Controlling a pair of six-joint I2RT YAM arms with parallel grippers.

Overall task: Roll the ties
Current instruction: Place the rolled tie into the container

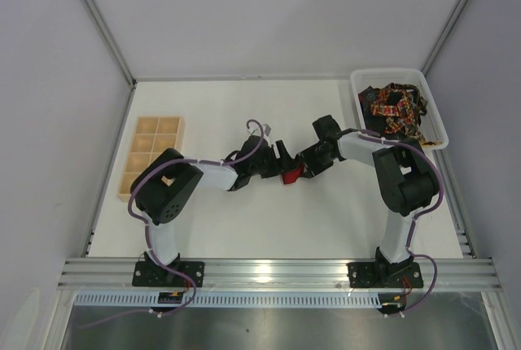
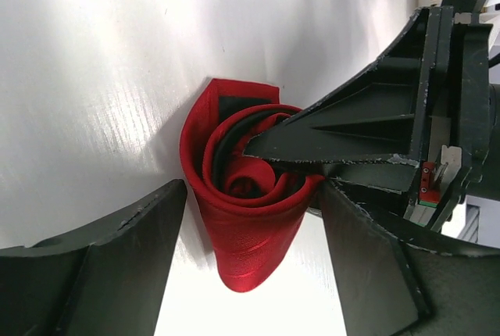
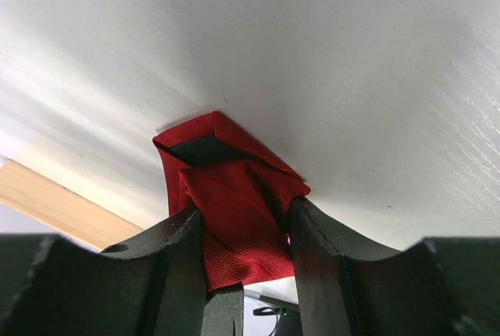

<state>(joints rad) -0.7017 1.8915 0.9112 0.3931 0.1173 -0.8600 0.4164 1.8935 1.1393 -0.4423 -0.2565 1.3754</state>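
**Red tie (image 1: 291, 176) coiled and pinched at mid-table**

From where I stand, the plain red tie sits wound into a loose spiral on the white table (image 1: 326, 220), roughly midway between the two arms. The right pincer (image 1: 299, 166) is clenched on it. Its own camera shows the cloth squeezed between both fingers, with a folded end sticking out beyond them. The left pincer (image 2: 251, 195) is released, its fingers spread wide on either side of the coil. One comes close to the outer wrap, but I cannot tell whether it touches.

The patterned ties (image 1: 395, 110) lie in a heap in the white basket (image 1: 435, 122) at the far right corner. A wooden tray (image 1: 151, 155) of square compartments waits on the left side, well apart from the action.

The fabric looks light, soft and a little slick, with a fine ribbed weave. I would expect the coil to spring open if the clamp let go, since the inner turns already gape and the dark lining shows. The safest hold, to my eye, is across the whole roll, squeezing the outer wrap from both sides so the free end stays trapped. A grip on one layer alone would likely just peel it off.
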